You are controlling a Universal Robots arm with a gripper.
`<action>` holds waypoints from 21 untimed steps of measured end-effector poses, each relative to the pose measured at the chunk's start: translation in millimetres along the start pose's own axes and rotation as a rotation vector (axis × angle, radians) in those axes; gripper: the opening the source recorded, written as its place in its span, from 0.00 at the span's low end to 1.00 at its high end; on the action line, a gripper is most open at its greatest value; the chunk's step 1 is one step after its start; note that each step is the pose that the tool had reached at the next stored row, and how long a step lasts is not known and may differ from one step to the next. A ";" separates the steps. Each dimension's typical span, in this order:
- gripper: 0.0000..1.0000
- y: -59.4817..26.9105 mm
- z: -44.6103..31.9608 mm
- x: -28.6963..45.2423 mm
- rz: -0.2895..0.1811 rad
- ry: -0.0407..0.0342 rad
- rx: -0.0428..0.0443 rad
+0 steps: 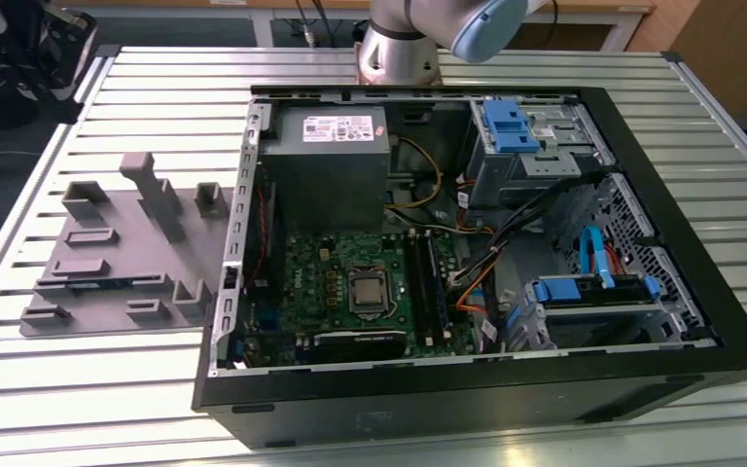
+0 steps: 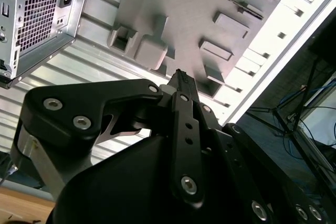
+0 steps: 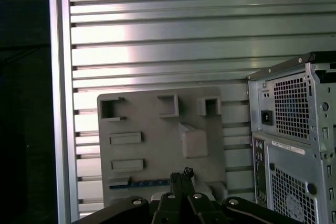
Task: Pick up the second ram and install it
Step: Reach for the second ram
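We hold our pincer (image 3: 182, 176) above the gray holder tray (image 3: 157, 129) on the slatted table (image 3: 157, 40), its fingers pressed together on nothing. The second ram (image 3: 139, 183) stands on its long edge in a tray slot below the pincer, one end near under the fingertips, its long axis along the slats. The open computer case (image 3: 294, 129) stands beside the tray, away from the ram.

Silver-grey arm (image 1: 396, 53), round in section, topped with a pale blue joint cap (image 1: 485, 27). Matte black gripper (image 2: 181, 75) in the second wrist view: thick angular link plates (image 2: 79, 111) with rounded corners, silver screw heads (image 2: 189, 184) at the pivots, small holes along a narrow finger bar (image 2: 187, 129). Bare metal bracket (image 2: 37, 157) to one side.
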State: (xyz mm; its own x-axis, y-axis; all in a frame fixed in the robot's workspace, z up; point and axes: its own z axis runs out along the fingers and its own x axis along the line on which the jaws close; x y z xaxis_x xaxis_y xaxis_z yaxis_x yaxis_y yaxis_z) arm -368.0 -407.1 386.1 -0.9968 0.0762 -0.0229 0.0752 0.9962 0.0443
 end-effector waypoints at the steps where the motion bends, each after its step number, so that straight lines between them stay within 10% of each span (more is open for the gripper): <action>1: 0.11 0.0 -0.1 0.5 0.000 0.0001 0.0001; 21: 0.11 -0.7 -0.3 9.5 0.000 0.0000 0.0000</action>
State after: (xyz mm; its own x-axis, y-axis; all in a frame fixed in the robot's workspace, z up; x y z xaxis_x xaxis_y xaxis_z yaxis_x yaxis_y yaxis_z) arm -377.5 -407.1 386.1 -0.9968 0.0763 -0.0229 0.0752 0.9962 0.0442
